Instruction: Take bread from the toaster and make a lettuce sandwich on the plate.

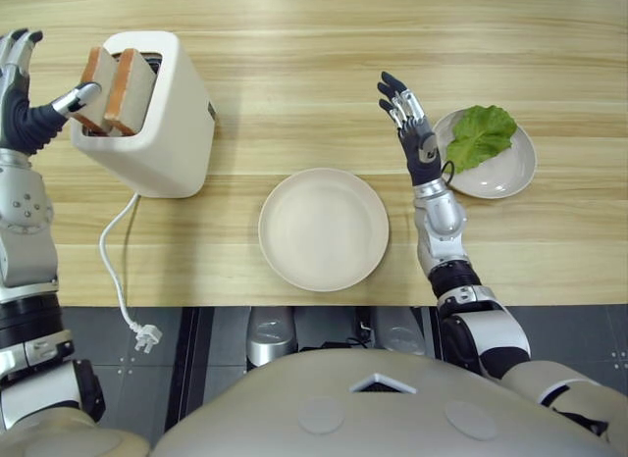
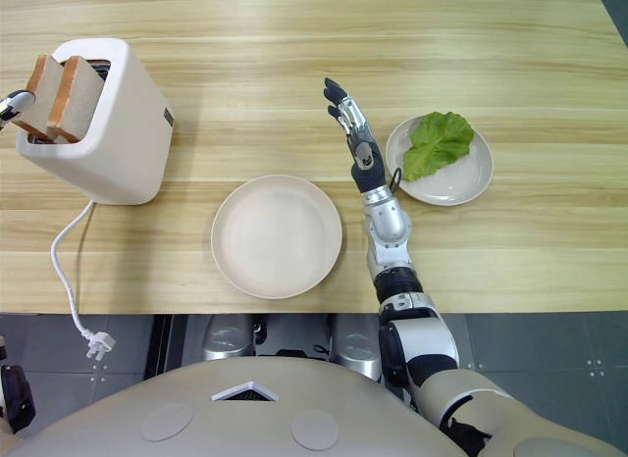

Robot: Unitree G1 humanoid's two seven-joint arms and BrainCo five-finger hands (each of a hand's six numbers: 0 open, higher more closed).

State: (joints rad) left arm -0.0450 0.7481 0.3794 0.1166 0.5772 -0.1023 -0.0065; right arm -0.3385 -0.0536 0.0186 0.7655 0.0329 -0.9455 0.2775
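Note:
A white toaster (image 1: 162,124) stands at the table's left with two slices of bread (image 1: 118,89) sticking up from its slots. My left hand (image 1: 25,99) is just left of the toaster, fingers spread upward and thumb tip above the left slice. It grips nothing. An empty cream plate (image 1: 324,228) lies in the middle near the front edge. A green lettuce leaf (image 1: 481,133) rests on a small plate (image 1: 510,177) at the right. My right hand (image 1: 414,128) is raised flat and open just left of that small plate.
The toaster's white cord (image 1: 116,261) runs over the front table edge, and its plug (image 1: 147,336) hangs below. Bare wooden tabletop (image 1: 324,75) stretches behind the plates and between the toaster and my right hand.

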